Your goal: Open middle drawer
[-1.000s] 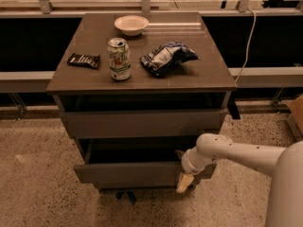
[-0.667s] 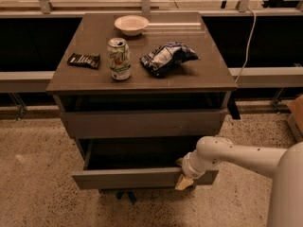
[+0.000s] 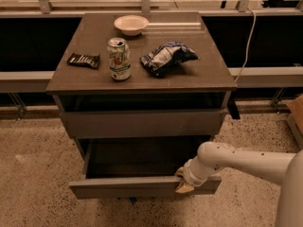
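Observation:
The middle drawer (image 3: 132,187) is a plain grey-brown front on the cabinet, standing pulled well out, with its dark inside (image 3: 142,157) showing. My gripper (image 3: 183,179) is at the right part of that front's upper edge and is closed on it. One tan fingertip (image 3: 184,188) lies over the front face. My white arm (image 3: 246,162) comes in from the right. The upper drawer front (image 3: 142,123) sits slightly out above it. The floor shows under the pulled-out drawer.
On the cabinet top (image 3: 203,74) stand a soda can (image 3: 119,59), a blue chip bag (image 3: 166,57), a white bowl (image 3: 130,24) and a dark snack bar (image 3: 84,60). A low ledge (image 3: 265,77) runs behind. A brown box (image 3: 297,112) is at far right. Speckled floor (image 3: 38,174) lies in front.
The middle drawer has slid further out towards the camera, and my gripper has moved with its front edge. The things on the top have not moved.

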Tool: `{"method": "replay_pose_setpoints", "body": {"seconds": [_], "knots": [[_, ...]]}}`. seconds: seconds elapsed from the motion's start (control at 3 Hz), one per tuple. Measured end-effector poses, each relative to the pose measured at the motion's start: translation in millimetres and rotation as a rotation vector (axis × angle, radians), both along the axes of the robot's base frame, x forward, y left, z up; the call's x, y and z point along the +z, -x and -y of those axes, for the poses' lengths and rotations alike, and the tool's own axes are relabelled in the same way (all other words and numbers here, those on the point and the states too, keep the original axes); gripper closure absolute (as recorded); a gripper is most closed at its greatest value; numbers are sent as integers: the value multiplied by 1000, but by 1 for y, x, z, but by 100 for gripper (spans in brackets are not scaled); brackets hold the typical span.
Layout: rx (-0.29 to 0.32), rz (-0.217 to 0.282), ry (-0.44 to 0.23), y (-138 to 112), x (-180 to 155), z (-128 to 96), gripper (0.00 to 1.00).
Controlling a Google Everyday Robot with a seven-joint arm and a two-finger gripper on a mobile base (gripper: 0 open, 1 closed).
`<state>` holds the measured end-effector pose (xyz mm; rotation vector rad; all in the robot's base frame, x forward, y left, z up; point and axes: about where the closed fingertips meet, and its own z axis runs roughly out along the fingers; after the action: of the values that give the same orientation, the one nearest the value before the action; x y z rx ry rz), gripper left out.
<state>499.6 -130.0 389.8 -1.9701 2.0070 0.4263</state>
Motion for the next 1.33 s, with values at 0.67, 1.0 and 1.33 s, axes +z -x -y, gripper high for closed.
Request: {"method": "replay_pose_setpoints", "body": {"seconds": [0.67,1.0,1.33], "knots": [[4,-22,-12,24,1,-5,100],[4,-22,-12,26,2,-5,100],[4,-22,-12,26,2,-5,100]]}}
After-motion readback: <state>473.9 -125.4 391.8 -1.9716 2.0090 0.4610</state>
